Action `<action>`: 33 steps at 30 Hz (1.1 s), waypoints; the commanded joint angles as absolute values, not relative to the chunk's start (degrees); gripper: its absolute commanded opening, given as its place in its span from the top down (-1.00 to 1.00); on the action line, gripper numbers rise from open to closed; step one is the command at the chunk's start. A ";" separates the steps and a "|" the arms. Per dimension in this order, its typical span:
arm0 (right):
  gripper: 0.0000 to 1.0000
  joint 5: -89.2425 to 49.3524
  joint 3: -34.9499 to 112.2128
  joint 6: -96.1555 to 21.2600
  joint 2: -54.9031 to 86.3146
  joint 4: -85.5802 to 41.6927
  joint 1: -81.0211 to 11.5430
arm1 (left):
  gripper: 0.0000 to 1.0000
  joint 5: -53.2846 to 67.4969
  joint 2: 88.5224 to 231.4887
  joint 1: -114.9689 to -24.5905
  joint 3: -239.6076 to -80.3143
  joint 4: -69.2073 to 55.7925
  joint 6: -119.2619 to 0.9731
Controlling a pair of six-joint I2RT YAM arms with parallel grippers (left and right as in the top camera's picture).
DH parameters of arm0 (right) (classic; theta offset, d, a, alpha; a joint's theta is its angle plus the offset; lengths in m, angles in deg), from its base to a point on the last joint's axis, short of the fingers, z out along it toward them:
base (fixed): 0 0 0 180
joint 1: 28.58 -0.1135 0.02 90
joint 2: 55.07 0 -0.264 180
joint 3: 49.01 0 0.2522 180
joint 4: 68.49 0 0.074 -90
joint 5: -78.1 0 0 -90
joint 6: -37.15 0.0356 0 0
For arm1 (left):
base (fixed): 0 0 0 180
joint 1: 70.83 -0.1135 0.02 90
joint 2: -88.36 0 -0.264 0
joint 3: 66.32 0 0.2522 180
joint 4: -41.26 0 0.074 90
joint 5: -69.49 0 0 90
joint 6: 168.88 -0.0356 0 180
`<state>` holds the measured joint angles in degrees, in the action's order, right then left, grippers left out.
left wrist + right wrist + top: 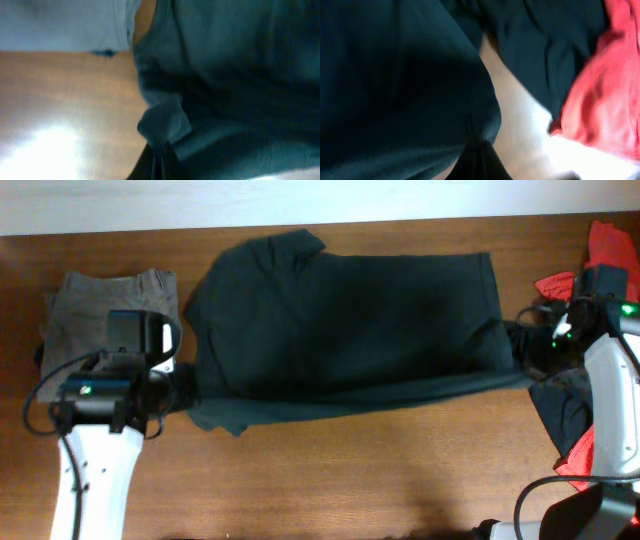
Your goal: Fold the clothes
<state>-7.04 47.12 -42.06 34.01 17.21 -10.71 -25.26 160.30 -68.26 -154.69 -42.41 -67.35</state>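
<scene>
A dark green T-shirt [340,320] lies spread across the middle of the wooden table, its front edge lifted and stretched between my two grippers. My left gripper [180,392] is shut on the shirt's left front corner [165,125]. My right gripper [528,360] is shut on the shirt's right front corner [485,135]. The shirt fills most of the left wrist view [235,75] and of the right wrist view [395,75]. Both sets of fingers show at the bottom of the blurred wrist views.
A folded grey-brown garment [110,300] lies at the far left, also showing pale in the left wrist view [60,22]. A pile of red cloth [610,250] and dark cloth [565,415] sits at the right edge, red also in the right wrist view [605,90].
</scene>
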 commanded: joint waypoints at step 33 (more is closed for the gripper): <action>0.91 -12.35 47.14 -48.40 52.11 -13.71 -11.82 | 0.99 -25.44 186.94 -68.46 -150.67 11.05 -66.89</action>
